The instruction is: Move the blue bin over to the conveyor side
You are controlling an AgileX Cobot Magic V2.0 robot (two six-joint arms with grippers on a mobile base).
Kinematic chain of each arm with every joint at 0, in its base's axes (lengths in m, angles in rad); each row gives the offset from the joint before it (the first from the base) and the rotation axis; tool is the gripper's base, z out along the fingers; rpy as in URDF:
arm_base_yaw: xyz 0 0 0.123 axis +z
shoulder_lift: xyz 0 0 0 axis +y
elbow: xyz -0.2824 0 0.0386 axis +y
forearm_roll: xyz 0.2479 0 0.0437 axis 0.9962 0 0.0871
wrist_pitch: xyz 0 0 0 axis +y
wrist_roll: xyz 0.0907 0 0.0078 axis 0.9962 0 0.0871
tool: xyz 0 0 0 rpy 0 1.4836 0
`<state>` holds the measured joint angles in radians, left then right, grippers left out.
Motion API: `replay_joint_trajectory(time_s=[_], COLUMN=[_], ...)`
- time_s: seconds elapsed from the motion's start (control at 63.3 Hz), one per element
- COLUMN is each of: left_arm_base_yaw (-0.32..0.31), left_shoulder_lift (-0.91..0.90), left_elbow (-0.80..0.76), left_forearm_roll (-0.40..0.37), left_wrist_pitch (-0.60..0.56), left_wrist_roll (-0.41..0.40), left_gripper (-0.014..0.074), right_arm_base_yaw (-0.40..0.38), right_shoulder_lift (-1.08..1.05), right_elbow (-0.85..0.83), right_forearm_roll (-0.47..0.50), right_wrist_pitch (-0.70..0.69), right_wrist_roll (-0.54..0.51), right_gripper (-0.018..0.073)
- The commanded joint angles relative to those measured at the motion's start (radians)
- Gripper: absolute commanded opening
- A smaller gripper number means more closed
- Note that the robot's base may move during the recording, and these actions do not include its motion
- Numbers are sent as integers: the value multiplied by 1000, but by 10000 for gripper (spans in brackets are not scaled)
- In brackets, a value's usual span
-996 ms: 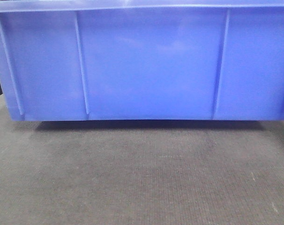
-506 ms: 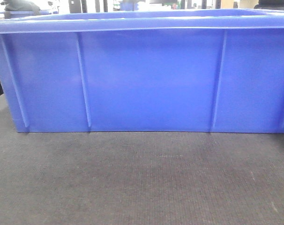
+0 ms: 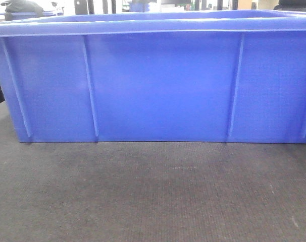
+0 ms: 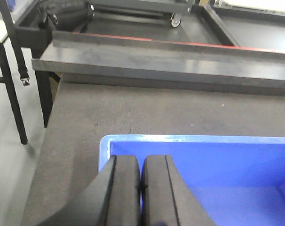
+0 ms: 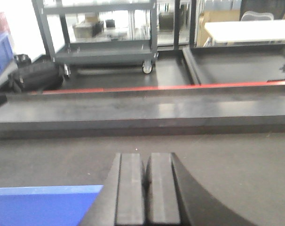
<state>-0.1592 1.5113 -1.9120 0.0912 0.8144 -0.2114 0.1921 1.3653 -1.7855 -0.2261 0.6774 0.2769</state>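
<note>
Nearest, both grippers, left [image 4: 141, 190] and right [image 5: 146, 188], show pads pressed together holding nothing, while beyond them the blue bin [image 3: 158, 85] rests flat on the conveyor [image 3: 153, 196], likely stiff, slick-walled, best gripped at its thick rim

Front view: low, level, close to blue bin [image 3: 163, 85] side wall on conveyor [image 3: 153, 196]. Wrist views: above, looking forward past left gripper [image 4: 141, 188] and right gripper [image 5: 145, 193]. Shared throughout: bin, belt.
</note>
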Motion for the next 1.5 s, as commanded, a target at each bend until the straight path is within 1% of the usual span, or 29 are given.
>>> replay_joint_trajectory(time_s=[0.0, 0.063, 0.126, 0.237, 0.3, 0.411, 0.49, 0.585, 0.68, 0.774, 0.869, 1.027, 1.138, 1.201, 1.391, 1.485], left_arm_base_yaw=[-4, -4, -4, -4, -4, -4, -4, -4, -4, -4, -4, -4, -4, -4, -4, -4], left_shoulder_lift=[-54, -98, -151, -254, -313, -416, -483, -568, -650, -742, -845, -1007, -1109, -1185, -1305, -1334], left_elbow=[2, 48, 113, 300, 413, 606, 756, 918, 1086, 1247, 1396, 1554, 1614, 1639, 1644, 1644], left_forearm_roll=[-5, -5, -5, -5, -5, 4, 4, 4, 4, -14, -13, -13, -13, -13, -13, -13], left_wrist_pitch=[17, -3, -47, -160, -235, -322, -398, -500, -610, -720, -802, -808, -805, -797, -780, -780], left_wrist_roll=[1, -12, -30, -36, -36, -36, -36, -36, -36, -36, -36, -36, -36, -36, -36, -36], left_gripper=[-9, -9, -9, -9, -9, -9, -9, -9, -9, -9, -9, -9, -9, -9, -9, -9], right_arm_base_yaw=[-2, -2, -2, -2, -2, -2, -2, -2, -2, -2, -2, -2, -2, -2, -2, -2], right_shoulder_lift=[-53, -89, -132, -222, -276, -378, -452, -550, -646, -742, -859, -1052, -1176, -1249, -1365, -1365], right_elbow=[2, 47, 117, 284, 393, 595, 754, 936, 1091, 1210, 1319, 1440, 1459, 1459, 1459, 1459], right_forearm_roll=[0, 0, 0, 0, 0, 0, 0, 0, 0, 0, 0, 0, 0, 0, 0, 0], right_wrist_pitch=[46, 36, -17, -123, -203, -341, -460, -637, -711, -704, -671, -560, -436, -391, -398, -400], right_wrist_roll=[-9, -24, -35, -41, -41, -41, -41, -41, -41, -41, -41, -41, -41, -41, -41, -41], right_gripper=[-88, -88, -88, -88, -88, -88, -88, -88, -88, -88, -88, -88, -88, -88, -88, -88])
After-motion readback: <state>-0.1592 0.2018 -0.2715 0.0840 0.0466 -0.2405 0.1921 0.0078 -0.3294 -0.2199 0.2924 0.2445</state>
